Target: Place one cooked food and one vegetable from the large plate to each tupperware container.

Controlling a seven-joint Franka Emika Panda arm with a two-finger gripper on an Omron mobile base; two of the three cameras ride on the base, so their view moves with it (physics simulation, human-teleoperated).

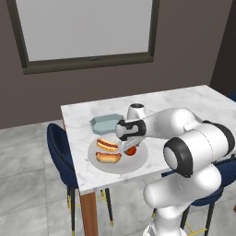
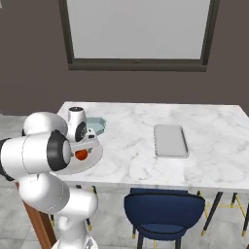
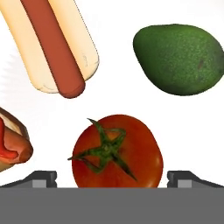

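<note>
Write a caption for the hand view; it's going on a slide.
Open gripper straddling a tomato on the large plate, with two hot dogs and an avocado nearby.

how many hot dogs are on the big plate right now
2. Both lie side by side on the left half of the large plate: one hot dog farther from the robot, the other hot dog nearer the table's front edge. The arm covers part of the plate, so more could be hidden.

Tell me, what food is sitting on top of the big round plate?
On the large plate lie two hot dogs, a tomato and an avocado. The open gripper straddles the tomato. The arm covers part of the plate from the base cameras.
</note>
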